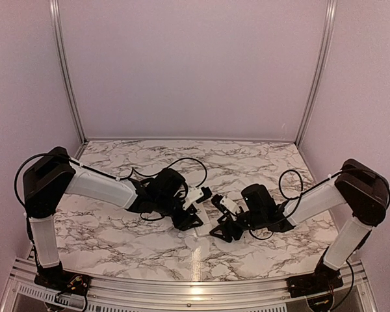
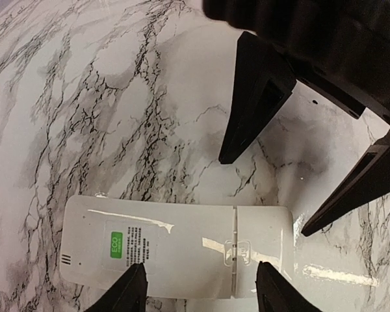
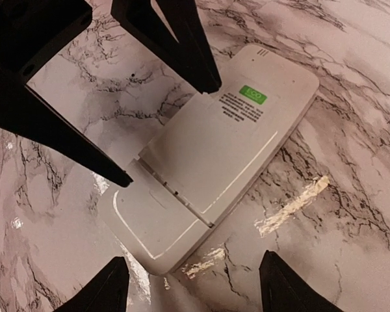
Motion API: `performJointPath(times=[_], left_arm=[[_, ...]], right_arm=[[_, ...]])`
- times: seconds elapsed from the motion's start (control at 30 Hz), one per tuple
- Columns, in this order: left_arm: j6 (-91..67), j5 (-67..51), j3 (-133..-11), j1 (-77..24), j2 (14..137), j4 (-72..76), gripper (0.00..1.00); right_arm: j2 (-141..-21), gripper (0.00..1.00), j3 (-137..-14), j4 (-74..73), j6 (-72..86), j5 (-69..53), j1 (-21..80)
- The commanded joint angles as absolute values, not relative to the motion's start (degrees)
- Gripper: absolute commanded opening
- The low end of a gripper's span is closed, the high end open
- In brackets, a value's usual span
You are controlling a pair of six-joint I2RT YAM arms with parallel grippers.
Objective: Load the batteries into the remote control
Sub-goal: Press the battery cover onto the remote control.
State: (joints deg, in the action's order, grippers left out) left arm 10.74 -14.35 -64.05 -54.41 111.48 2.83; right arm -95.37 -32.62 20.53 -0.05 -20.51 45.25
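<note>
White glossy plastic fills both wrist views: we have the flat white rectangular remote control lying face down on the grey-veined marble worktop, between the two arms, its small green sticker facing up. And the batteries? We see none in any view, so we cannot say where they are.

Over to the left black pincer: it hovers released, its two fingers spread along one long edge of the remote control, tips just over that edge, grasping nothing. Opposite it, the right black pincer is released too, jaws wide, straddling the end that carries the sliding battery cover. That cover sits on the body. We see a step at its seam but cannot tell whether it is latched or partly slid.

Our read: we are at the cover stage, with nothing loaded yet.

Now the risks. The shell is slick and lies flat on a slick worktop. A push on the cover without a firm hold from the other side would likely skate the whole remote control away instead of sliding the cover. Four fingertips crowd one small thing, so a careless closing move could knock one pincer against the other. A pinch across the cover's end could jam it on its rails.
</note>
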Motion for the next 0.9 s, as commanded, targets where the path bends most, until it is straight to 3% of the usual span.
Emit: performJointPath(times=[0.0,0.47,0.87], left_arm=[[12.44,-13.27,-64.09,-55.17,112.22,3.79,0.61],[13.90,-10.69,-65.64,-55.38,116.72,0.11,0.55],[16.00,-9.90,-62.38,-55.38,115.89,2.98,0.58]], right_arm=[[-96.80,0.67,-32.50,21.91,-1.92,-21.14,46.41],[-99.56,0.68,-33.60,20.53,-4.22,-20.86,47.23],[-97.44,0.70,-28.75,26.41,-2.20,-18.54,48.16]])
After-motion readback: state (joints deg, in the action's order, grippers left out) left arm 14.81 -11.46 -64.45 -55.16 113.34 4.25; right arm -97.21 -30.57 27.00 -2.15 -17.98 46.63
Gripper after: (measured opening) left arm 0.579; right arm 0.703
